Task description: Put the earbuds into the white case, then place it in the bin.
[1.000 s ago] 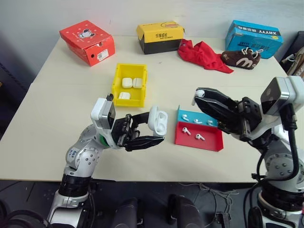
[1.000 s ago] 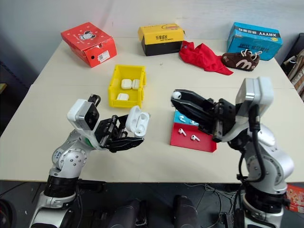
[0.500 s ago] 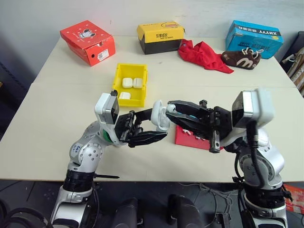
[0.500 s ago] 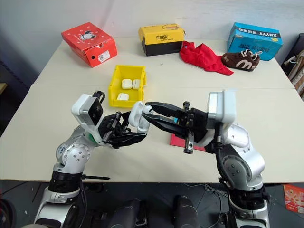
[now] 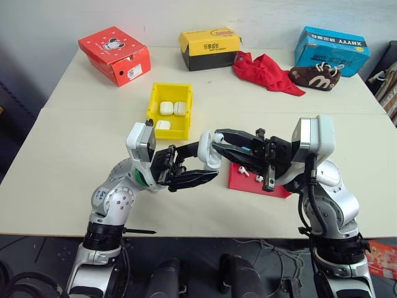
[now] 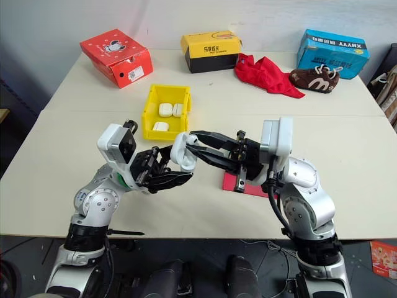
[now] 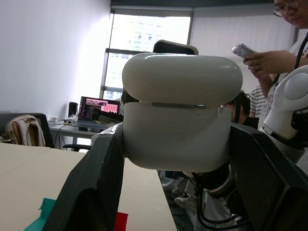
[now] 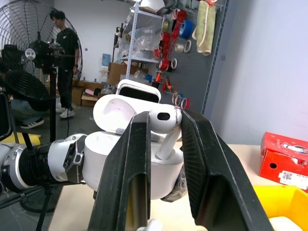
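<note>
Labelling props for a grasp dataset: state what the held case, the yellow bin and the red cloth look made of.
White case: glossy hard plastic, judging by its smooth sheen and crisp lid seam. Yellow bin: apparently rigid plastic, with thin upright, evenly coloured walls. Red cloth: soft matte fabric, crumpled into folds.

Bright, even light; window glare behind

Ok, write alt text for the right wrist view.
The right tool pinches a white earbud between its two black fingers, poised over the open white case held up by the left arm. Behind stand a large fan, cluttered shelves and a person.
</note>
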